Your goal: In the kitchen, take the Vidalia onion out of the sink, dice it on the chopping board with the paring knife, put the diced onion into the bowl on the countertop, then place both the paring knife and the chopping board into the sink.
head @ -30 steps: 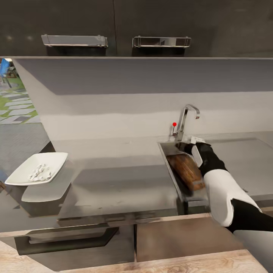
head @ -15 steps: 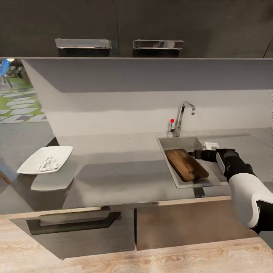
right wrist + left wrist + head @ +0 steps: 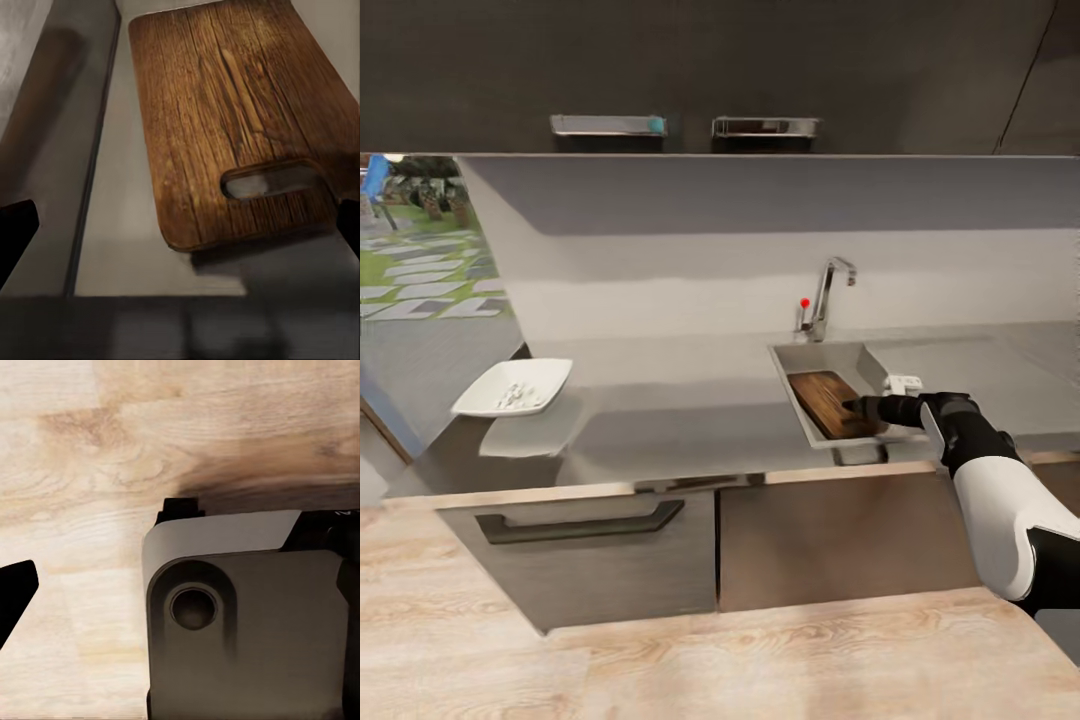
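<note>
The brown chopping board (image 3: 826, 402) (image 3: 225, 112) lies flat inside the grey sink (image 3: 830, 356), its handle hole toward me. My right gripper (image 3: 865, 408) (image 3: 180, 232) hovers open just off the board's handle end, with nothing between its fingertips (image 3: 15, 232). On the countertop (image 3: 680, 400) at the far left stands the white bowl (image 3: 545, 375), holding small white diced pieces (image 3: 513, 397). My left gripper (image 3: 180, 585) hangs open over wooden floor beside the robot's own grey body. The paring knife and a whole Vidalia onion are out of view.
A chrome faucet (image 3: 826, 292) with a red knob (image 3: 805, 303) rises behind the sink. Dark wall cabinets (image 3: 760, 70) hang overhead. Below the counter is a drawer with a black handle (image 3: 580, 520). Light wooden floor (image 3: 710, 660) lies between me and the cabinets.
The camera has backed away from the counter, shrinking the scene. The board, tilted at the sink's edge a second ago, now lies flat in the basin, and my right gripper has let go.
</note>
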`<state>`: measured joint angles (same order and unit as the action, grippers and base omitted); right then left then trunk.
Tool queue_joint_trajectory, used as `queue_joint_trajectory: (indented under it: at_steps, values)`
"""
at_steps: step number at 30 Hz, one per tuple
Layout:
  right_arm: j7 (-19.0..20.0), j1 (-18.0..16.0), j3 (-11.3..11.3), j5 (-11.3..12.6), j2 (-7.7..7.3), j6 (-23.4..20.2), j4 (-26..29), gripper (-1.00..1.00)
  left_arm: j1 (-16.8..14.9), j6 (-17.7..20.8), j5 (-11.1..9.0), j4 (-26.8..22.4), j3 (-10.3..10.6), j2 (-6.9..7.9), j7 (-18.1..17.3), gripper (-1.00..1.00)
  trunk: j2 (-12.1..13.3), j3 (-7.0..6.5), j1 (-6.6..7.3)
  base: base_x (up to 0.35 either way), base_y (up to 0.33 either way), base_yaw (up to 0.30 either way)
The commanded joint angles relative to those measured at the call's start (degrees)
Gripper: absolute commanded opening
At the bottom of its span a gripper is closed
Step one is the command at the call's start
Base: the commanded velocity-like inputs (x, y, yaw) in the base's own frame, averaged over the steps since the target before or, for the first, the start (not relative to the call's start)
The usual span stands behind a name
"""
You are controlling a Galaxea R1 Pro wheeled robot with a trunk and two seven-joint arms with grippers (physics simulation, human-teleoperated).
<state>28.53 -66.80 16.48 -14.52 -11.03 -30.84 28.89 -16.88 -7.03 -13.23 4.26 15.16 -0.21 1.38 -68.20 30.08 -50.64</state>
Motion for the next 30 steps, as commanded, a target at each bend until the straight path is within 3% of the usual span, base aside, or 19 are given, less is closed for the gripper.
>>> queue_joint_trajectory:
  at_steps: [1,23,30]
  values:
    - [0.9,0.0,0.4,-0.6,0.04,-0.2,0.2,1.0,-0.1,-0.4,-0.4,0.2,0.5,-0.04,0.0,1.0,0.0,0.06,0.04,-0.339,0.0,0.0]
    - [2.9,-0.1,0.3,-0.7,0.14,-0.1,0.0,1.0,-0.1,-0.4,-0.4,0.2,0.5,-0.05,0.0,1.0,0.0,0.06,0.04,-0.339,0.0,0.0]
    - [2.7,-0.1,0.3,-2.1,1.74,0.6,-1.6,1.0,-0.1,-0.4,-0.4,0.2,0.5,-0.05,0.0,1.0,0.0,0.06,0.04,-0.337,0.0,0.0]
